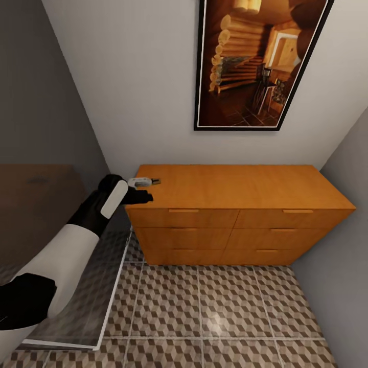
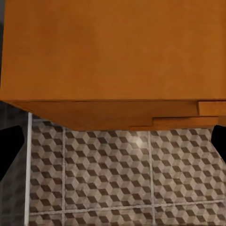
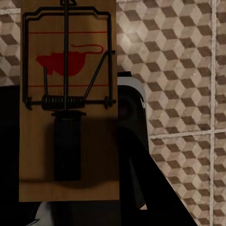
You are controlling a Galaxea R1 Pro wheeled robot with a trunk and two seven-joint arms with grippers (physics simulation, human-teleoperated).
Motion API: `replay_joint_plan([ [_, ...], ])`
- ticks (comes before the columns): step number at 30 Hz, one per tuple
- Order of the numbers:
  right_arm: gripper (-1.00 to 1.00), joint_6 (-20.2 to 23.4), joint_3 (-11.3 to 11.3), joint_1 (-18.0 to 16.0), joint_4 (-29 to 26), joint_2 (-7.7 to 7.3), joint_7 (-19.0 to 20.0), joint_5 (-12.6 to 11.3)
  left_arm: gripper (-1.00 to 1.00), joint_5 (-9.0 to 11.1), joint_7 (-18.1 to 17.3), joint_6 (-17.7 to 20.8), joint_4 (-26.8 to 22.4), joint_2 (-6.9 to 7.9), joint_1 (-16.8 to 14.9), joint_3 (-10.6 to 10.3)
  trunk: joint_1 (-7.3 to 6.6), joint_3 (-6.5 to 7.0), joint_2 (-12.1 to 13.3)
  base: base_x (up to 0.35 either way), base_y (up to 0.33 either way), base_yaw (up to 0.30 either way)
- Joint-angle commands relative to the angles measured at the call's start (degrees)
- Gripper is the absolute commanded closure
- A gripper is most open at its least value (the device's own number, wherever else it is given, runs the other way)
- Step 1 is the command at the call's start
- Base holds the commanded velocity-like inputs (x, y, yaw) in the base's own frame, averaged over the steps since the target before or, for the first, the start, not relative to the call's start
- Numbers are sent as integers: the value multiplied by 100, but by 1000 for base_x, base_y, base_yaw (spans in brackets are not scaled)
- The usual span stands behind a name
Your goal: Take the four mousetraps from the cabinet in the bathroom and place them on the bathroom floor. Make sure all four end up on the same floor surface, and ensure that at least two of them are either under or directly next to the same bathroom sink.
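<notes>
The bathroom floor [image 1: 225,306] spreads across the lower part of the head view, its cube-printed tiles running up to the foot of the cabinet [image 1: 235,191]. The cabinet stands against the pale back wall with all six drawers closed, boxed in by a grey wall on the right and a dark glass shower panel [image 1: 76,286] on the left. Above it hangs a dark-framed picture [image 1: 255,61] of a log interior, tilted in this view.

The left arm reaches forward beside the glass panel, and the left gripper [image 1: 145,189] sits at the cabinet's near left corner, right over the top edge. Its wrist camera looks down on the orange top and the stepped drawer fronts, with the two dark fingertips [image 2: 9,148] at opposite edges of the picture — spread wide, nothing between them.

The small pale piece seen over the cabinet top is part of that gripper; the top there is bare.

One mousetrap [image 3: 68,99] shows in the right wrist camera, a wooden slab with a red mouse print, wire bar and coil spring. It is pinched in the right gripper [image 3: 68,150] — its own dark trigger plate lies across its lower half — and is held above the tiles
</notes>
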Motion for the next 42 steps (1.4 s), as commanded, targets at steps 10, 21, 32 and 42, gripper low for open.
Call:
replay_joint_plan([
  [10,100,-22,48,-4,6,132,10,-53,-100,39,79,-57,1797,-81,-580,-16,3,-9,-10,0,0,0],
  [21,100,-22,54,-4,6,167,9,-50,-100,20,53,2,2148,-334,-916,-64,3,-9,-10,0,0,0],
  [32,100,-22,48,-4,6,161,9,-50,-100,19,43,7,1941,-319,-919,-83,3,-9,-10,74,0,0],
  [42,100,-22,48,-4,6,161,9,-50,-100,19,43,7,1946,-321,-919,-86,3,-9,-10,235,0,0],
])
